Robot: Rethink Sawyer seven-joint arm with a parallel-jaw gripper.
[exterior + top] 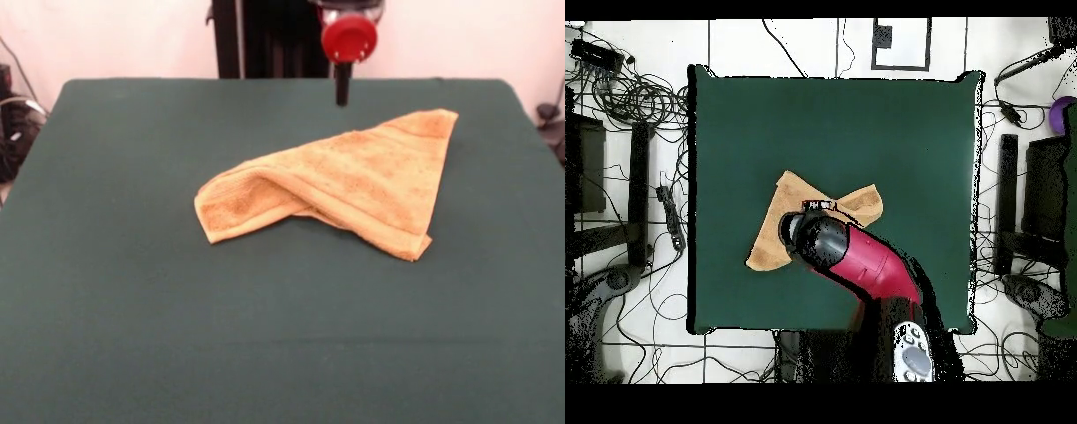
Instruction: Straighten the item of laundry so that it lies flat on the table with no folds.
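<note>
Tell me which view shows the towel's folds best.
The front view: the whole towel lies unobstructed, folded over itself. In the overhead view the arm covers the towel's middle, leaving only its ends visible.

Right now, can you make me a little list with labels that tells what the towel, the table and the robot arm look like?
Towel: golden-orange terry-cloth towel, folded over itself into a rough triangle, not flat
Towel place: near the middle of the table
Table: large table covered in dark green felt-like cloth
Arm: red and black robot arm, above the towel in the overhead view
Gripper: dark gripper hanging beyond the towel's far edge; open or shut cannot be told
</note>
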